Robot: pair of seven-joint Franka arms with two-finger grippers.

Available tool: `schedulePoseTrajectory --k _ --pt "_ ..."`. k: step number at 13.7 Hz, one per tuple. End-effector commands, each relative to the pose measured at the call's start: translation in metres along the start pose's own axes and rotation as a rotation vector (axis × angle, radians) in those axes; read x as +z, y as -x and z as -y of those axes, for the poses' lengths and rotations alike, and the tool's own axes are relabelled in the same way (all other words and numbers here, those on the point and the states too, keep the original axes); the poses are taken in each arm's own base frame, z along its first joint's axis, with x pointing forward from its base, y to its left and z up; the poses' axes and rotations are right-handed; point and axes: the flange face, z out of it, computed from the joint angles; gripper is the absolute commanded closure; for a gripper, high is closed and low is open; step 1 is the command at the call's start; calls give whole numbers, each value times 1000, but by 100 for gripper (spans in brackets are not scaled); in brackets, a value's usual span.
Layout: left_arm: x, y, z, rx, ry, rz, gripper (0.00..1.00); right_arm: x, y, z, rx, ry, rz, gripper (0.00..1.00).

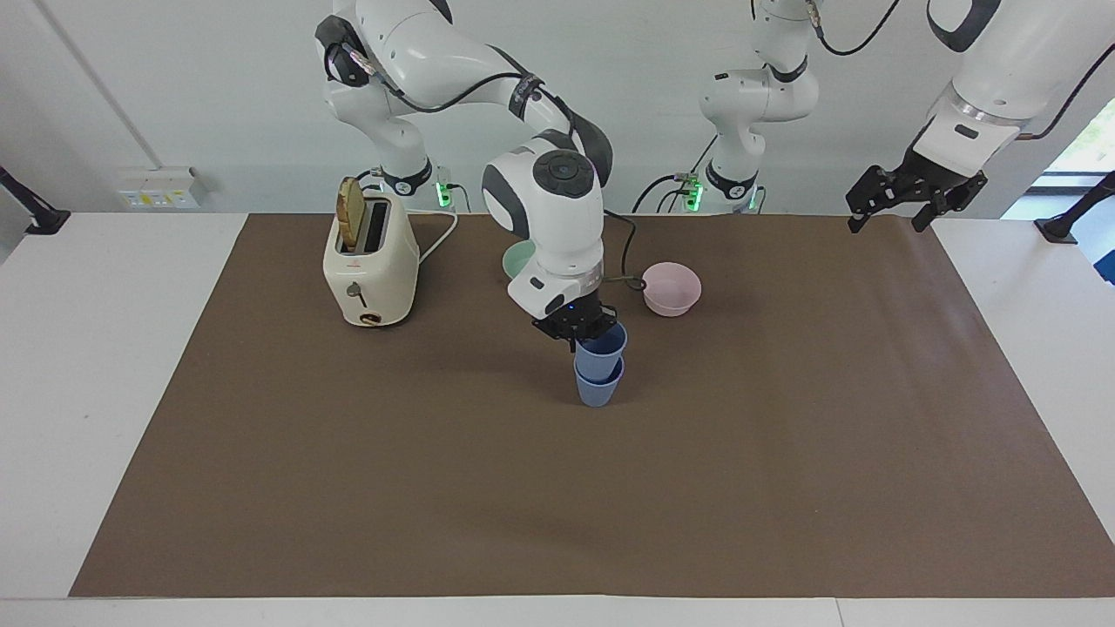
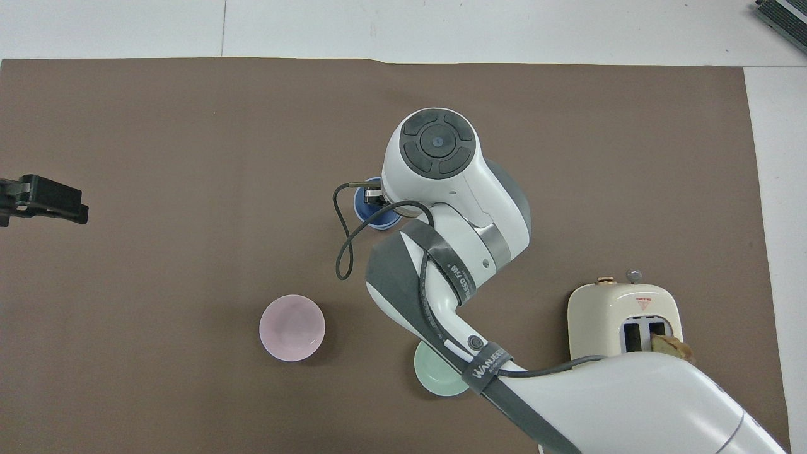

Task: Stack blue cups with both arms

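Note:
Two blue cups stand nested at the middle of the brown mat: the upper cup [image 1: 604, 342] sits deep inside the lower cup [image 1: 598, 388], which rests on the mat. My right gripper [image 1: 584, 330] reaches down from the right arm and is shut on the upper cup's rim at the side toward the toaster. In the overhead view the right arm's wrist covers part of the blue cups [image 2: 371, 213] and hides the gripper. My left gripper [image 1: 913, 198] hangs open and waits above the mat's side edge at the left arm's end, seen also at the edge of the overhead view [image 2: 45, 199].
A cream toaster [image 1: 370, 261] with a slice of bread in it stands toward the right arm's end. A mint-green bowl [image 1: 517, 258] and a pink bowl [image 1: 671, 288] sit nearer to the robots than the cups. A black cable loops beside the right wrist.

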Motion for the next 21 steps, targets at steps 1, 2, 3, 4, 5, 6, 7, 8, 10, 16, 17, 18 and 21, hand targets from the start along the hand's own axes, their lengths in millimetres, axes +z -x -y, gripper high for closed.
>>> schedulePoseTrajectory --k 1,2,3,4,5,6,7,8,10,16,17,18,21 --pt "0 7 3 1 4 9 0 2 2 1 13 -2 -12 56" --pt "0 7 3 1 4 8 0 -1 3 2 11 -2 -14 47" --pt "0 7 2 3 4 8 0 -2 5 5 7 1 -14 46" --pt "0 7 3 1 4 8 0 -4 7 7 3 0 -17 40" --pt "0 7 3 0 4 9 0 -12 4 2 9 1 -29 32" --pt "0 7 3 1 4 8 0 -33 -1 -11 29 0 -55 21" --pt "0 7 3 0 4 9 0 -50 -8 -30 55 5 -69 12" --pt "0 7 3 1 4 8 0 -67 -9 -45 68 21 -72 8" --pt "0 7 3 0 4 9 0 -96 -8 -85 105 62 -72 4" --pt "0 7 3 0 4 8 0 -206 7 -246 101 150 -143 0" --pt "0 7 3 0 4 9 0 -224 11 -264 96 161 -149 0" --pt "0 7 3 0 4 8 0 -242 14 -279 99 163 -150 0" --pt "0 7 3 1 4 8 0 -277 16 -320 85 123 -118 0"
